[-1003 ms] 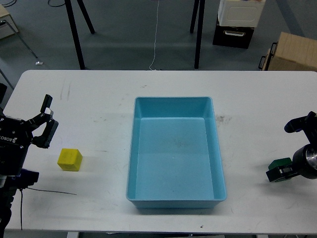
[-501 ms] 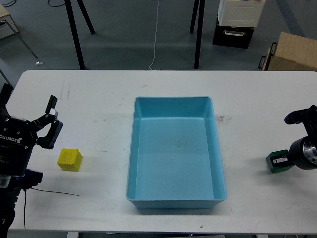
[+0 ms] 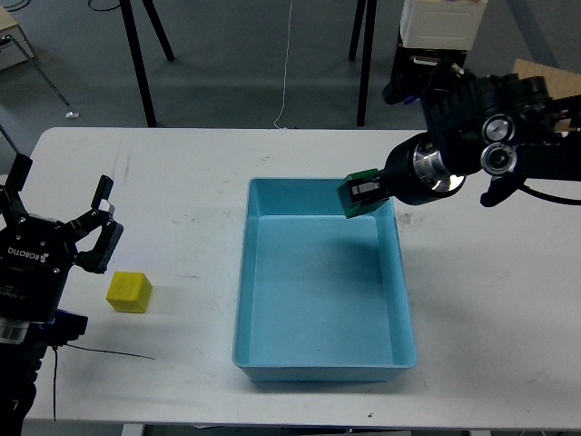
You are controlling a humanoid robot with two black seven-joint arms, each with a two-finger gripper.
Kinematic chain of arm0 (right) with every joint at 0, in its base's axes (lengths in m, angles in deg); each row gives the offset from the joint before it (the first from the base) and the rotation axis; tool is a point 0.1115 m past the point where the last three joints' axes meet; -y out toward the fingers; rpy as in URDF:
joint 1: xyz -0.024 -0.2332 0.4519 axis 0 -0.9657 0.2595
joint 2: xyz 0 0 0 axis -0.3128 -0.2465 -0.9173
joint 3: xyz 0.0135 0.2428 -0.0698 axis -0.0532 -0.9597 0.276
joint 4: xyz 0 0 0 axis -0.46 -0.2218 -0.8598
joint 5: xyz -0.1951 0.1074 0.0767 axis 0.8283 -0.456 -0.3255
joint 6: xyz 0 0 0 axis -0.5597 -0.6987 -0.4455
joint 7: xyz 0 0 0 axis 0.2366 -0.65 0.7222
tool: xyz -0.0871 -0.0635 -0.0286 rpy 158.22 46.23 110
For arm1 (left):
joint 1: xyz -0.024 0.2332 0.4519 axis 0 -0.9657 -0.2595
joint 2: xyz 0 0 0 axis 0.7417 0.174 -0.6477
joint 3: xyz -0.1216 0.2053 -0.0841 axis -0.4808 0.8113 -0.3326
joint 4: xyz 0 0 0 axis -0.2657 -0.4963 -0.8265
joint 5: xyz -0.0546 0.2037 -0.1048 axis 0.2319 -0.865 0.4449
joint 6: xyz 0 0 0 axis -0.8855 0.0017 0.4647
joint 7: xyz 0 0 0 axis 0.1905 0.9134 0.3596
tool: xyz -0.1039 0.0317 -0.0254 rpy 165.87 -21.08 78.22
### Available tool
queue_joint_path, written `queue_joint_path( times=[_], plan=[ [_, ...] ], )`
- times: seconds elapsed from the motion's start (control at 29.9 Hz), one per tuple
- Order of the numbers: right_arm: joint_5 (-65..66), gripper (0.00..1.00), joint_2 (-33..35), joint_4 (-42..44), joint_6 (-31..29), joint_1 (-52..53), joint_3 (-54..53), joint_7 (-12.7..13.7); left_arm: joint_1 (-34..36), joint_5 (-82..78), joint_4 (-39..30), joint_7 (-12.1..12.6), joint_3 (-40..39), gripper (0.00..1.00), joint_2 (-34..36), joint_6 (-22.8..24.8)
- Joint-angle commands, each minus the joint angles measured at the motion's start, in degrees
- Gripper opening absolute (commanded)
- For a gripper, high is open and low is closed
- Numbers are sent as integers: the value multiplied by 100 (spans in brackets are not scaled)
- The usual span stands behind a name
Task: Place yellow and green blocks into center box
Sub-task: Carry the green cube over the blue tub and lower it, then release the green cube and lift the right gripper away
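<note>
The blue box (image 3: 323, 280) sat at the middle of the white table (image 3: 182, 182), its long side running away from the robot, and it served as the landmark for the rest. Its floor was bare.

Nearest the robot, to the left of the box and well apart from it, the yellow block (image 3: 129, 292) rested on the table surface. A thin black wire (image 3: 104, 351) stuck out from the left arm just nearer than that block. Just left of the yellow block, and a little farther back, the left gripper (image 3: 62, 202) stood with its fingers spread apart and nothing between them; it did not touch the block.

Farther off, over the far right corner of the box, the right gripper (image 3: 368, 193) held the green block (image 3: 361, 194), its fingers clamped on it. The block hung above the box's far rim, tilted, partly over the inside of the box.

Beyond the table, behind the box, black stand legs (image 3: 365, 54) stood on the grey floor, and a cardboard carton (image 3: 536, 82) sat past the table's far right corner.
</note>
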Motion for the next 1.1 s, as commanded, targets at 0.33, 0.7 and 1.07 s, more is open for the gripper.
queue_joint_path(
  times=[0.33, 0.7, 1.07],
  plan=[
    [-54, 42, -2102, 1206, 61, -555, 732, 20, -10, -3, -10, 1, -8, 100, -9, -97],
    [-80, 100, -2102, 1285, 123, -537, 750, 46, -1, -3, -10, 1, -17, 100, 26, -97],
    [-458, 100, -1594, 3270, 87, -326, -707, 11, 95, 6, -10, 9, 18, 100, 17, -97]
  ],
)
